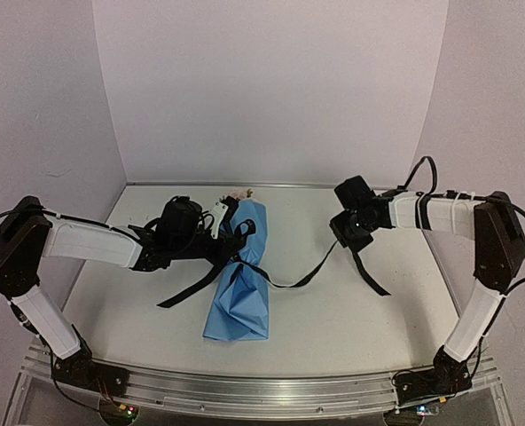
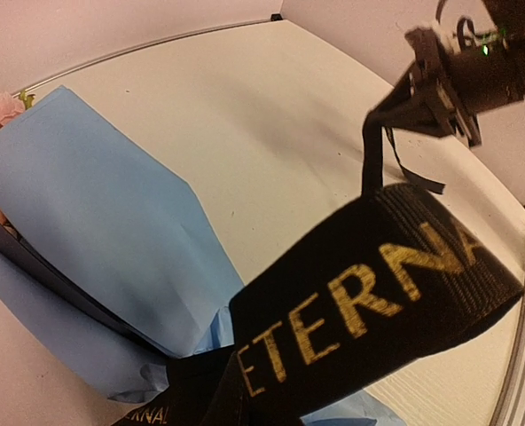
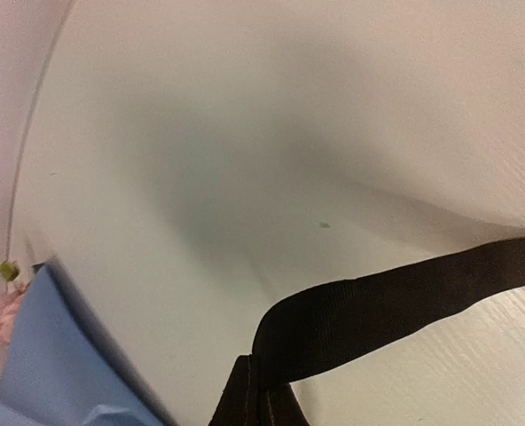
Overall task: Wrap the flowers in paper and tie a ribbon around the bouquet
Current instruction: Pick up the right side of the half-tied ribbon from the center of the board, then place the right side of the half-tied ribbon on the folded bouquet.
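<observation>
Wrapping is done. The paper is closed around the flowers, and the bouquet lies at the centre of the table with the heads far and the stem end near. Tying is in progress. The ribbon crosses the far half of the bouquet. One tail lies slack toward the near left, and the other runs right and rises off the surface to the right gripper. Right gripper: jaws closed on the ribbon, with a short free end hanging below them. Left gripper: jaws closed, positioned at the wrap on the left side of the bouquet. Its wrist view is filled by lettered ribbon close to the lens, so a pinch on the ribbon is probable, but the fingers are out of frame. Left to do, as judged: form the knot, tighten it, release both ends. Three things cannot be determined:
- whether the ribbon passes fully under the bouquet
- whether a crossing or knot already exists in the dark tangle beside the left gripper
- the condition of the stems, which the paper covers

The right wrist view shows both fingertips, closed on the ribbon.
</observation>
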`<state>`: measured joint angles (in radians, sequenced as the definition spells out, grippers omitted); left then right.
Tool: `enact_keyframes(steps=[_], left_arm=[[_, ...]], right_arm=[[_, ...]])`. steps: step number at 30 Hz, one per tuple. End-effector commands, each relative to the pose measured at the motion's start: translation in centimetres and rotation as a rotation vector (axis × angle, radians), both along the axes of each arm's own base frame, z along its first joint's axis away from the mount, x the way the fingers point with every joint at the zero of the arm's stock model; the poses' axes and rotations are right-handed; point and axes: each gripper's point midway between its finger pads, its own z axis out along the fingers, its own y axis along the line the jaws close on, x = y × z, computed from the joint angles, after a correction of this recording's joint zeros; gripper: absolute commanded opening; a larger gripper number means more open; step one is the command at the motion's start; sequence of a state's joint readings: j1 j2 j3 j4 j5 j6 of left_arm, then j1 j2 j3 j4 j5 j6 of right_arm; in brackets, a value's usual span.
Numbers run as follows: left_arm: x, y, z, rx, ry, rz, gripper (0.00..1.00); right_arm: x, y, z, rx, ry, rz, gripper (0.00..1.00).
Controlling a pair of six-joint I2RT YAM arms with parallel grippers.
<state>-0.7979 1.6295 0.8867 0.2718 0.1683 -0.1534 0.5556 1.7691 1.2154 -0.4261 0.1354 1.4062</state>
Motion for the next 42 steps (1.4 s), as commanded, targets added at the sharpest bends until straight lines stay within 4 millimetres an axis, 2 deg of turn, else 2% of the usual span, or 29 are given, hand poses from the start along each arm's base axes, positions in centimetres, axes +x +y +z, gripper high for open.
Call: enact_keyframes(steps=[1,5,7,9,13,16,21,25,30,35,42], left_arm=[[-0.4,-0.4,2.5,-0.051,-0.057,-0.037,0.00],[-0.6,-0.5,2.3,-0.049,-0.053,-0.049,0.00],[-0.7,-0.5,2.3,-0.051,-0.055,-0.055,0.00],[-0.7,-0.5,2.3,-0.052,-0.058,-0.052,0.00],[-0.6,-0.5,1.8,-0.048,-0.049,-0.053,0.00],[-0.8,-0.5,1.5,-0.045,-0.043,-0.060,0.00],[-0.9,-0.4,1.1,-0.040,-0.040,-0.059,0.00],[-0.8,-0.4,0.9,-0.038,-0.035,-0.058,0.00],[-0.9,-0.3,0.7,-0.044,-0.032,-0.053,0.00],[-1.0,-0.1,0.6,-0.050,-0.032,-0.052,0.00],[-1.2,0.4,0.4,-0.067,-0.040,-0.033,0.00]], right_arm=[[4.1,3.5,6.2,-0.107,-0.168,0.238,0.00],[5.8,11.1,11.4,-0.102,-0.314,0.478,0.00],[5.6,15.5,13.5,-0.071,-0.373,0.604,0.00],[5.0,19.0,14.4,-0.024,-0.403,0.705,0.00],[2.7,23.9,16.4,0.039,-0.476,0.875,0.00],[1.5,26.3,17.3,0.116,-0.515,0.954,0.00],[0.3,29.4,17.2,0.234,-0.511,1.060,0.00],[-1.4,31.0,16.5,0.253,-0.497,1.126,0.00],[-2.1,30.8,13.9,0.253,-0.433,1.146,0.03],[-2.9,31.3,13.2,0.277,-0.408,1.174,0.06],[-3.0,30.5,12.6,0.245,-0.399,1.158,0.27]])
